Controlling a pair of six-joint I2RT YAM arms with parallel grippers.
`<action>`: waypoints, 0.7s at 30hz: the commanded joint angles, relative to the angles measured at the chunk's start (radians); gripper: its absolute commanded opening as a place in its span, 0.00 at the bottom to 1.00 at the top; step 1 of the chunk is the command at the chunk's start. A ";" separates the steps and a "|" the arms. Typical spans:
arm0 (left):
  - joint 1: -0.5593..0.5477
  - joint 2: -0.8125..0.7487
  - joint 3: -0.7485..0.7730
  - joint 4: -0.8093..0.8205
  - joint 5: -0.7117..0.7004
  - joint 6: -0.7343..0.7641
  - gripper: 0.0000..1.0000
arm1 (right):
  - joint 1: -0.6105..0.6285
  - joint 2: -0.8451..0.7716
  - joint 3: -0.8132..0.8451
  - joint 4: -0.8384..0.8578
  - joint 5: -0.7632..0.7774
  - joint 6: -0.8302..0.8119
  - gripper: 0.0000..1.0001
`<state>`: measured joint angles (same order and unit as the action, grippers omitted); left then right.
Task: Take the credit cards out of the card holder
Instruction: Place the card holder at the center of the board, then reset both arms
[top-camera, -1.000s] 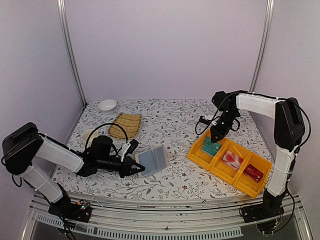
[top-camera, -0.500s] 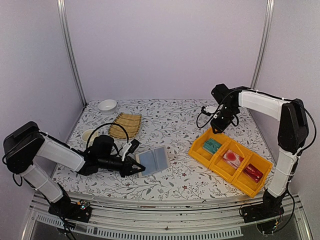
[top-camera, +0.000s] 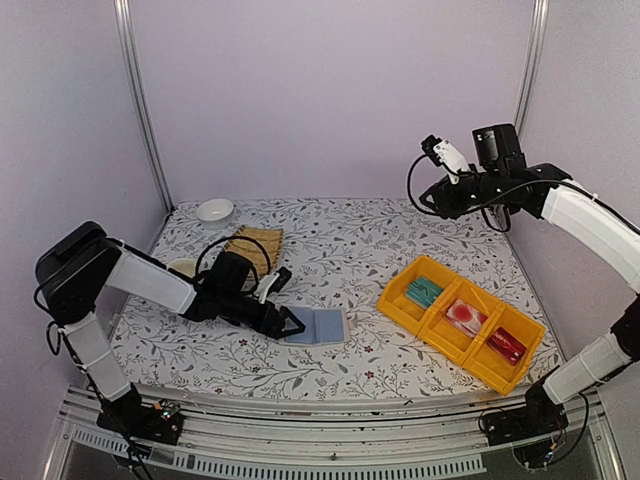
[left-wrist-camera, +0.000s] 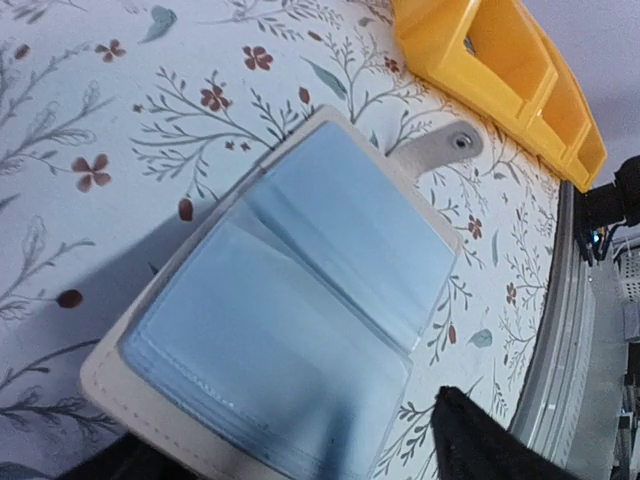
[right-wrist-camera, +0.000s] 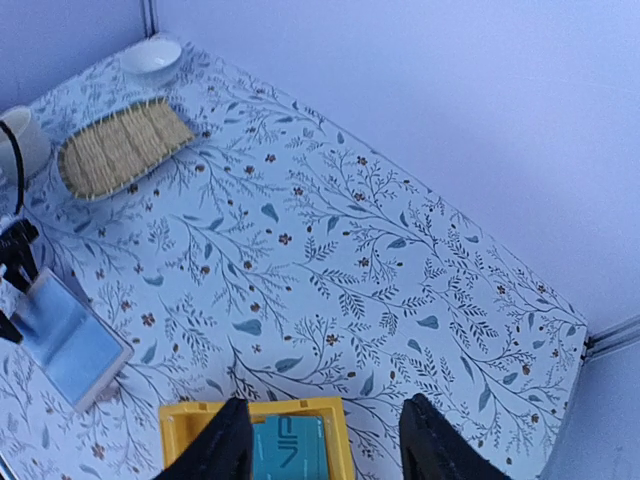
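Note:
The card holder (left-wrist-camera: 290, 300) lies spread open on the table with its grey-blue lining up and its snap tab pointing towards the tray; it also shows as the card holder (top-camera: 318, 326) from above. My left gripper (top-camera: 290, 322) is open at its near edge, one black fingertip (left-wrist-camera: 480, 440) beside the corner. A teal credit card (top-camera: 424, 291) and a whitish card with a red circle (top-camera: 463, 317) lie in the yellow tray (top-camera: 396, 312). My right gripper (top-camera: 437, 198) hangs high above the table, open and holding nothing. In the right wrist view the teal card (right-wrist-camera: 290, 448) shows far below between the fingers (right-wrist-camera: 215, 445).
A red object (top-camera: 507, 343) fills the tray's last compartment. A woven bamboo mat (top-camera: 252, 248), a white bowl (top-camera: 214, 209) and a cup (top-camera: 182, 268) stand at the back left. The table's front rail (top-camera: 320, 405) runs near the card holder.
My left gripper has opened and let go of the card holder, which now lies flat. My right arm has risen from the tray and its jaws have spread; the teal card stays in the tray.

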<state>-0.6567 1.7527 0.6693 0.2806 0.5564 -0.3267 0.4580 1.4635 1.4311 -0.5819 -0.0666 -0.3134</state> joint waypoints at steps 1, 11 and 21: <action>0.008 -0.047 0.051 -0.215 -0.180 0.020 0.98 | -0.008 -0.084 -0.106 0.220 -0.021 0.087 0.64; -0.046 -0.557 0.028 -0.241 -0.639 0.134 0.98 | -0.254 -0.310 -0.393 0.445 0.002 0.335 0.99; 0.151 -0.852 -0.020 -0.259 -1.166 0.110 0.98 | -0.416 -0.520 -0.712 0.673 0.261 0.401 0.99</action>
<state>-0.6418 0.9466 0.7036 0.0185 -0.3584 -0.2119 0.0860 1.0103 0.8536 -0.0631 0.0021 0.0444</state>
